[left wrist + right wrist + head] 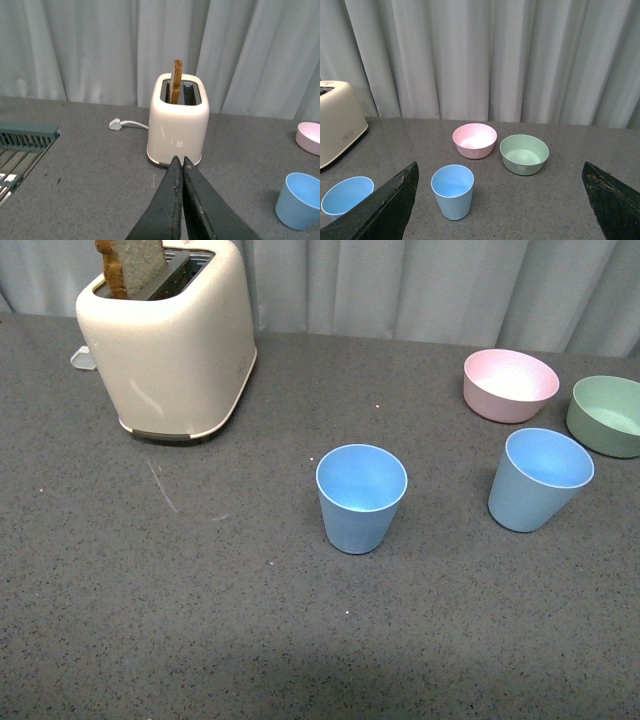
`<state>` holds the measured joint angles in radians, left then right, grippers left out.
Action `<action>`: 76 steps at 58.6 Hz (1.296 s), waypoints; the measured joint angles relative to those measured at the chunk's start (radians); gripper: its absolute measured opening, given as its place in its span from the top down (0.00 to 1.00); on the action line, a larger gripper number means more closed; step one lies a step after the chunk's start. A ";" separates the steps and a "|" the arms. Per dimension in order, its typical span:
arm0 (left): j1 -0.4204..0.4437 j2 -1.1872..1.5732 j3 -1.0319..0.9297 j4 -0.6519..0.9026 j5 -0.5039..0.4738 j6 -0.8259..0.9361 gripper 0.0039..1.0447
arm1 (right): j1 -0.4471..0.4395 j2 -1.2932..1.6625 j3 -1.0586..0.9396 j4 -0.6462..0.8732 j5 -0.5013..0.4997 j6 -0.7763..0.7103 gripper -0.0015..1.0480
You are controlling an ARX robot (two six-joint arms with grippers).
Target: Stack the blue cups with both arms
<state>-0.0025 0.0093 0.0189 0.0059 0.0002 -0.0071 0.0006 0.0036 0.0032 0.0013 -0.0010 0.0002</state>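
Two light-blue cups stand upright and apart on the grey table. One cup (361, 497) is at the middle; it also shows in the left wrist view (300, 201) and the right wrist view (346, 196). The other cup (537, 479) is to its right, in front of the bowls, and shows in the right wrist view (452, 191). Neither arm shows in the front view. My left gripper (180, 162) is shut and empty, pointing at the toaster. My right gripper (500, 172) is wide open and empty, well back from the right cup.
A cream toaster (170, 340) with a bread slice stands at the back left. A pink bowl (510, 384) and a green bowl (608, 416) sit at the back right. A grey rack (22, 150) lies left of the toaster. A curtain hangs behind the table.
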 joint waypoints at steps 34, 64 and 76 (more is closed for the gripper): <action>0.000 -0.005 0.000 -0.003 0.000 0.000 0.25 | 0.000 0.000 0.000 0.000 0.000 0.000 0.09; 0.000 -0.005 0.000 -0.003 0.000 0.002 0.06 | -0.012 1.153 0.328 0.397 -0.021 -0.177 0.09; 0.000 -0.005 0.000 -0.003 0.000 0.002 0.06 | -0.001 1.514 0.570 0.257 -0.019 -0.060 0.09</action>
<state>-0.0025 0.0044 0.0189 0.0025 0.0002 -0.0051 -0.0006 1.5181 0.5735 0.2588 -0.0196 -0.0597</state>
